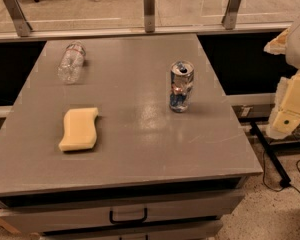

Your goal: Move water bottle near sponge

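Reference landmark: the can [181, 86], standing upright on the grey table [140, 154], right of centre.

Water bottle [71, 62]: lying on its side, well to the left of the can and slightly farther back, near the table's far left corner. Clear plastic; no liquid can be made out inside. Its long axis runs roughly front to back, with the pale cap toward the far edge and leaning slightly right, and the base toward the front.

Sponge [79, 129]: lying flat, left of the can and nearer the front edge, in front of the bottle and well apart from it. Bare tabletop lies between the two.

Can: silver and blue, with its top opened. Contents are not visible.

Gripper [288, 106]: well to the right of the can, beyond the table's right edge, touching nothing on the table. It is open; no object is seen in it.

Below the table front, left of the can, a drawer [120, 211] with a dark handle [128, 216].
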Controlling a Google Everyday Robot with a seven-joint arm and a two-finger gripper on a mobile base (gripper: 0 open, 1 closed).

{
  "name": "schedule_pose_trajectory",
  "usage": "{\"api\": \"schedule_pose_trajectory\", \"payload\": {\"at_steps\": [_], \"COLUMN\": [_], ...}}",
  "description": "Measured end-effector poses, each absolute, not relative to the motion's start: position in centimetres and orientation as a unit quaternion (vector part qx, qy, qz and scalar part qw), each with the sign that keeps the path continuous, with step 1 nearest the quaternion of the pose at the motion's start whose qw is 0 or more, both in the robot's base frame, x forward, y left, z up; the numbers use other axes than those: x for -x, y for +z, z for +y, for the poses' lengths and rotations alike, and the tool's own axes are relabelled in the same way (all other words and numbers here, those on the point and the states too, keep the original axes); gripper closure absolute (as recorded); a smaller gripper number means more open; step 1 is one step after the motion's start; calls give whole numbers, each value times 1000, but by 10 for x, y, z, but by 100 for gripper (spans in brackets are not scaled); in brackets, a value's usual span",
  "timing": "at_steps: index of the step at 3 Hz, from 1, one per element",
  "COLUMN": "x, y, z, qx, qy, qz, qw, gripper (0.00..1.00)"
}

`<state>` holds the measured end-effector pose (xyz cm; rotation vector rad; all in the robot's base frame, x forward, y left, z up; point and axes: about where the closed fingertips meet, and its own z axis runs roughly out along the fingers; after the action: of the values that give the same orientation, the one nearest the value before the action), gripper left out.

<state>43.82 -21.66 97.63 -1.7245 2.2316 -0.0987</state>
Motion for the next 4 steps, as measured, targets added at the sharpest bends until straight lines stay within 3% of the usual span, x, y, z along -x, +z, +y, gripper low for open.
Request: {"api": "schedule_pose_trajectory", "payload": {"at_steps": [2,4], "x": [-450,-519], "y": [983,992], "z": [-196,-93], "qx": [652,816], "qy": [-47,-87], "qz": [740,541], "qw": [158,182], "gripper": [0,0]}}
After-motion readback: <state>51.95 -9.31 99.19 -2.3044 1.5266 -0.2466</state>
